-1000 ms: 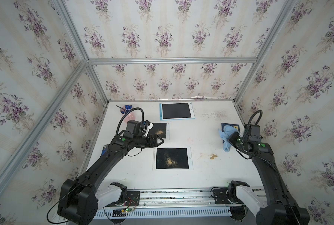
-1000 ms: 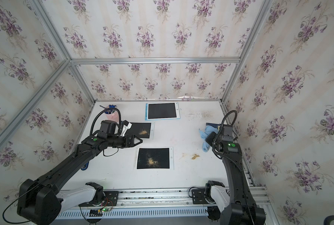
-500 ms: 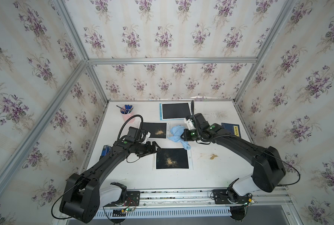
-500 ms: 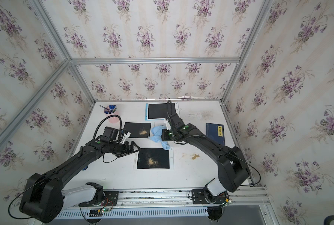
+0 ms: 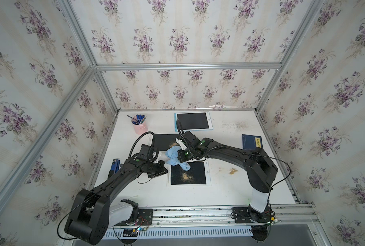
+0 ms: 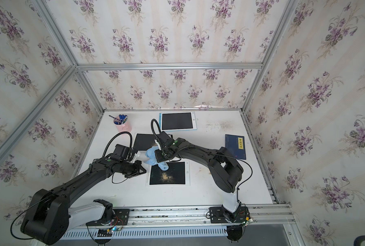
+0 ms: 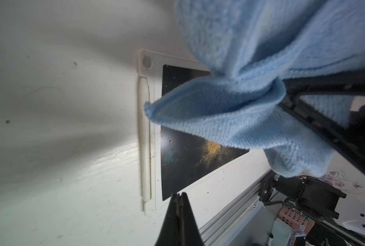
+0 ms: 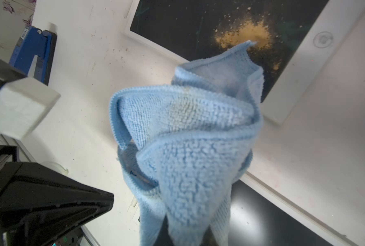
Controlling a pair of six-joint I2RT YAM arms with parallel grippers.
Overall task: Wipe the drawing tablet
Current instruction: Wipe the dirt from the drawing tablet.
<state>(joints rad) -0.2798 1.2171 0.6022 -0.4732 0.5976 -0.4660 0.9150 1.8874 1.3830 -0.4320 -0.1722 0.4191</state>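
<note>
The drawing tablet [image 5: 188, 173] [image 6: 167, 173] lies near the table's front. It has a white frame and a black screen with yellow-brown powder [image 7: 211, 151] [image 8: 247, 32] on it. My right gripper [image 5: 176, 158] [image 8: 183, 234] is shut on a light blue cloth [image 5: 173, 158] [image 6: 154, 157] [image 8: 188, 127]. The cloth's loose end hangs over the tablet's far left corner; whether it touches is unclear. My left gripper [image 5: 165, 170] [image 7: 180, 194] is shut and empty, just left of the tablet, beside the cloth [image 7: 230, 117].
A second black tablet [image 5: 162, 139] with a little powder lies behind the cloth. A blue-framed one [image 5: 193, 121] is at the back. A pink pen cup [image 5: 139, 125], a blue stapler [image 5: 114, 167], a dark blue book [image 5: 251, 141] and a powder spot [image 5: 232, 170] are on the table.
My right arm carried the cloth from the table's right edge to the middle, then nearer the front tablet. My left gripper moved toward the front and went from open to shut.
</note>
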